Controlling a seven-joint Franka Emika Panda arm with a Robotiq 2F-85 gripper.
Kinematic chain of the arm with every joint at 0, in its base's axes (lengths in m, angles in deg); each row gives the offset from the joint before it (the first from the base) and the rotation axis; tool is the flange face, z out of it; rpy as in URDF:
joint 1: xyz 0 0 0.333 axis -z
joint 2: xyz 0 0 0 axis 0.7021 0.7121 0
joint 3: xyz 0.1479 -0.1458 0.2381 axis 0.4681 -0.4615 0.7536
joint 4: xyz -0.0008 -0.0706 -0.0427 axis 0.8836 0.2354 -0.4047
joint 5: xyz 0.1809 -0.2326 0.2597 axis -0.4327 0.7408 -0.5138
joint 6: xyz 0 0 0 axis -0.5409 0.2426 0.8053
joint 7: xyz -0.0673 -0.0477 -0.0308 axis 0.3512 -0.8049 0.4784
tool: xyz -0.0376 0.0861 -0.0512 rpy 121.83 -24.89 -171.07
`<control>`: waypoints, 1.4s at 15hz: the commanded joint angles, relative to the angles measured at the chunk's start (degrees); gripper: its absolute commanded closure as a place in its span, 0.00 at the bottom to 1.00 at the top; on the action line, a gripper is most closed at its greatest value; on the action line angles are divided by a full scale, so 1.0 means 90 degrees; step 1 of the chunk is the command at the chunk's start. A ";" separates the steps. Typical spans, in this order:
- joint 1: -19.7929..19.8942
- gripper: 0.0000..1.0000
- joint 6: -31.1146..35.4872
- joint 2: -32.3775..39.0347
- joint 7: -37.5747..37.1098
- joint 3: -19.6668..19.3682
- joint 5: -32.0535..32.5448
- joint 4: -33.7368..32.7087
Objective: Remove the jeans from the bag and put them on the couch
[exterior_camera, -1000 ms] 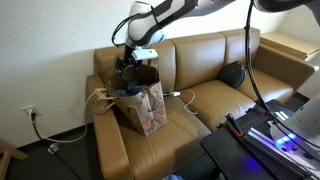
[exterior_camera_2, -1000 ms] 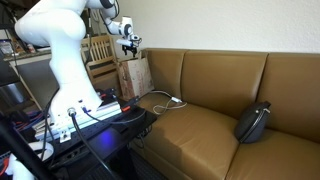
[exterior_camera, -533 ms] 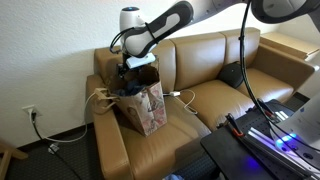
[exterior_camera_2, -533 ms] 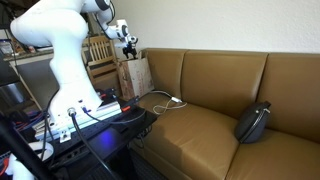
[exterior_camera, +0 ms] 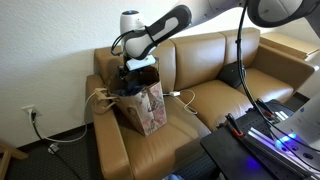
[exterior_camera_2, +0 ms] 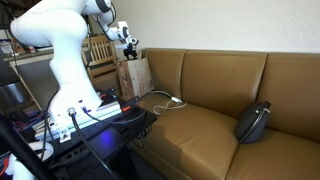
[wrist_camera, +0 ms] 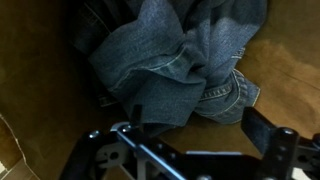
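Currently: jeans [wrist_camera: 175,65] lay crumpled inside the bag [exterior_camera: 146,108], with the gripper [wrist_camera: 180,138] just above them.
Denim was bunched in folds at the bag's bottom, with brown paper walls around it in the wrist view. Jaws stood wide apart, one finger on either side of the heap, gripping nothing; whether the tips touched cloth could not be told. In both exterior views the bag stood upright on the end seat of the couch [exterior_camera: 215,100], beside its boxy arm, gripper at its mouth. A black case [exterior_camera: 232,74] sat well apart, against the backrest.

one jeans [wrist_camera: 165,62], one bag [exterior_camera: 147,110], one couch [exterior_camera: 215,98]
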State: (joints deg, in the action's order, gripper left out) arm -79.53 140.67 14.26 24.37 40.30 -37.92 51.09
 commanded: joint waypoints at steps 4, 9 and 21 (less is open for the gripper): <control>-0.0086 0.00 -0.0333 0.0928 -0.0109 -0.0136 0.0084 -0.0979; -0.0107 0.00 -0.0799 0.1399 -0.0253 -0.0295 0.0093 -0.1575; -0.0022 0.41 -0.1221 0.2187 0.0087 -0.0158 0.0024 -0.2723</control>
State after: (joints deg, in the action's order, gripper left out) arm -80.05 130.71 32.03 23.18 38.37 -37.74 29.99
